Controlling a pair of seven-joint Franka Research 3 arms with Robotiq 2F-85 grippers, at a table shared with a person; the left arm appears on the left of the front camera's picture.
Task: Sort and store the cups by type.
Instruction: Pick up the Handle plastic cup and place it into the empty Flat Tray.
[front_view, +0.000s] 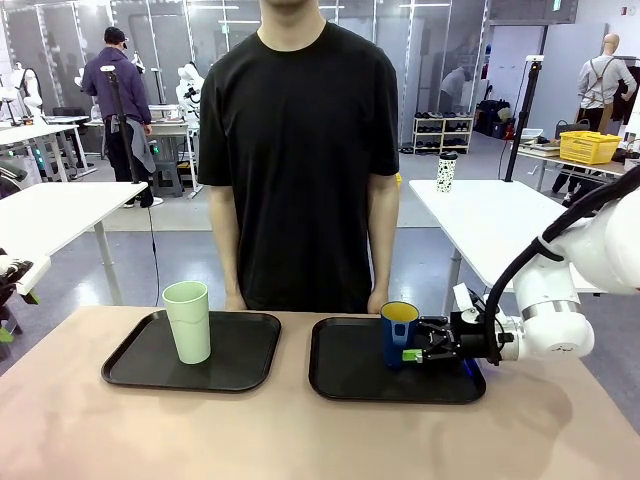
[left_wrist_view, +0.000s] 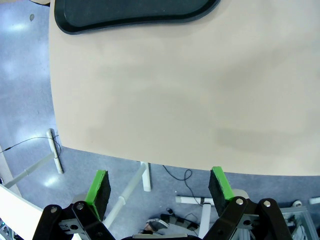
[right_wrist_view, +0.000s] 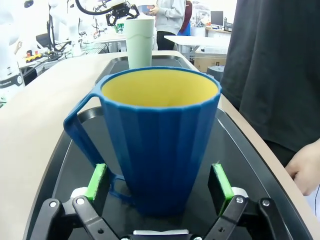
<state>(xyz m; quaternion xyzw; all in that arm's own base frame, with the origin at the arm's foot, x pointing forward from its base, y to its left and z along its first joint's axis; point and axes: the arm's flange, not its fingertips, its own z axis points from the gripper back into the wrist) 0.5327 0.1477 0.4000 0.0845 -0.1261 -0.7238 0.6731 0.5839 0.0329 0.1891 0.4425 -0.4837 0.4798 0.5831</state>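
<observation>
The dark blue mug (front_view: 398, 333) stands upright on the right black tray (front_view: 340, 375), and the pale green tumbler (front_view: 188, 321) stands on the left black tray (front_view: 240, 355). The right pincer (front_view: 413, 342) straddles the mug's base with its jaws spread wide; in the right wrist view its green pads (right_wrist_view: 96, 181) sit just clear of the mug's walls, gripping nothing. The left pincer (left_wrist_view: 159, 186) hangs open and empty past the edge of the surface (left_wrist_view: 200, 100). The risk I see is in pulling away: the handle juts toward one pad, so a sideways or tilted retreat could catch it and tip or drag the mug off its spot.
</observation>
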